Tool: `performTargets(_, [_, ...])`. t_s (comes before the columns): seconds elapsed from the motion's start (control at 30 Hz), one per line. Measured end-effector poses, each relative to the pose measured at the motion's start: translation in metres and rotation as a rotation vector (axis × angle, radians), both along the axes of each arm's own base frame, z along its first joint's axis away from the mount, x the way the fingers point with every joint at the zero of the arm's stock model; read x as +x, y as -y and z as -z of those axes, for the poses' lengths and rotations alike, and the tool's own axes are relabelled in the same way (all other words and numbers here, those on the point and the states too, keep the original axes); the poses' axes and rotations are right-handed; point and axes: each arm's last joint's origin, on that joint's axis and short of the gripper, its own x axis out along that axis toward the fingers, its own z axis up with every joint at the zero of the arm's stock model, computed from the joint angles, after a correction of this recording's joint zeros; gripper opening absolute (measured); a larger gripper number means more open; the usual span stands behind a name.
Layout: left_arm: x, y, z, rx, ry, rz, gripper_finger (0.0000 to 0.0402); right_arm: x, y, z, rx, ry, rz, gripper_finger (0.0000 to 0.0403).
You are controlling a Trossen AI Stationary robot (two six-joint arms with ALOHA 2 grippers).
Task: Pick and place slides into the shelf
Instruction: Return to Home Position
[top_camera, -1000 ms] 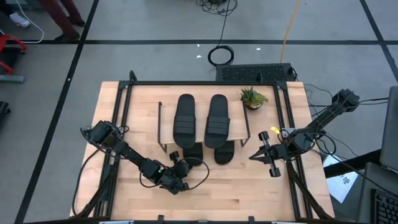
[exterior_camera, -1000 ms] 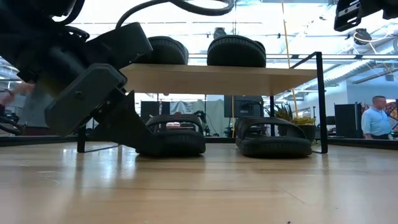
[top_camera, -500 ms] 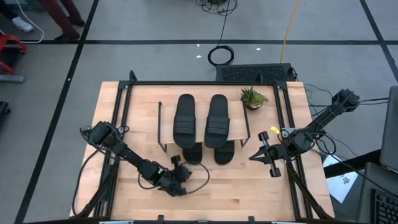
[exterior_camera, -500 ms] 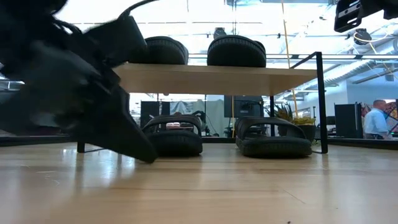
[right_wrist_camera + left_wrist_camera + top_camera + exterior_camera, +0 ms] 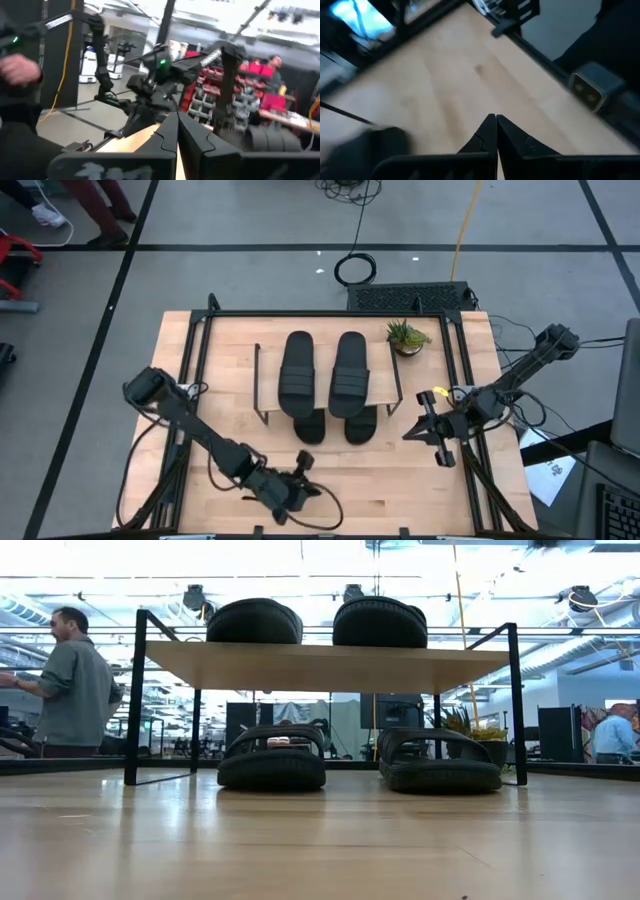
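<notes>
Low view: shows two black open-toe slide sandals [image 5: 253,620] atop the small low shelf [image 5: 330,666] of light wood plank, a second pair [image 5: 272,766] beneath it on the wooden table [image 5: 320,840]. Locates left gripper [image 5: 304,465] near the table's front edge, well apart from the shelf, fingers clenched, empty. Locates right gripper [image 5: 408,434] near the shelf's right end, likewise clenched, empty.

No word, label, brand mark, number or sign can be read on the slides [image 5: 299,373], the shelf [image 5: 330,667] or the bench [image 5: 400,480], and the marks on a sheet of paper [image 5: 553,473] beside the bench are too small to read.
</notes>
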Motion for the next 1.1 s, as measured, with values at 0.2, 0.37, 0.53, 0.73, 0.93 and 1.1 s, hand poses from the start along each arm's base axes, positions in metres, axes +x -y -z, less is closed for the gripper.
performTargets(0.2, [0.014, -0.044, -0.066, 0.173, 0.117, -0.048, 0.0, 0.017, 0.007, -0.052, -0.095, -0.061, 0.038, 0.0])
performTargets(0.37, [0.007, -0.096, -0.121, 0.142, 0.241, -0.169, 0.0, 0.021, 0.028, -0.088, -0.051, -0.105, 0.15, 0.0])
performTargets(0.53, [-0.037, -0.125, -0.161, 0.109, 0.31, -0.216, 0.0, 0.003, 0.042, -0.098, 0.015, -0.118, 0.136, 0.0])
performTargets(0.73, [-0.115, -0.144, -0.179, -0.024, 0.425, -0.31, 0.0, -0.014, 0.047, -0.088, 0.061, -0.204, 0.145, 0.0])
performTargets(0.93, [-0.16, -0.16, -0.135, -0.126, 0.528, -0.436, 0.0, -0.015, 0.046, -0.072, 0.073, -0.236, 0.188, 0.0])
performTargets(1.1, [-0.188, -0.168, -0.101, -0.254, 0.607, -0.446, 0.0, -0.026, 0.051, -0.073, 0.111, -0.244, 0.204, 0.0])
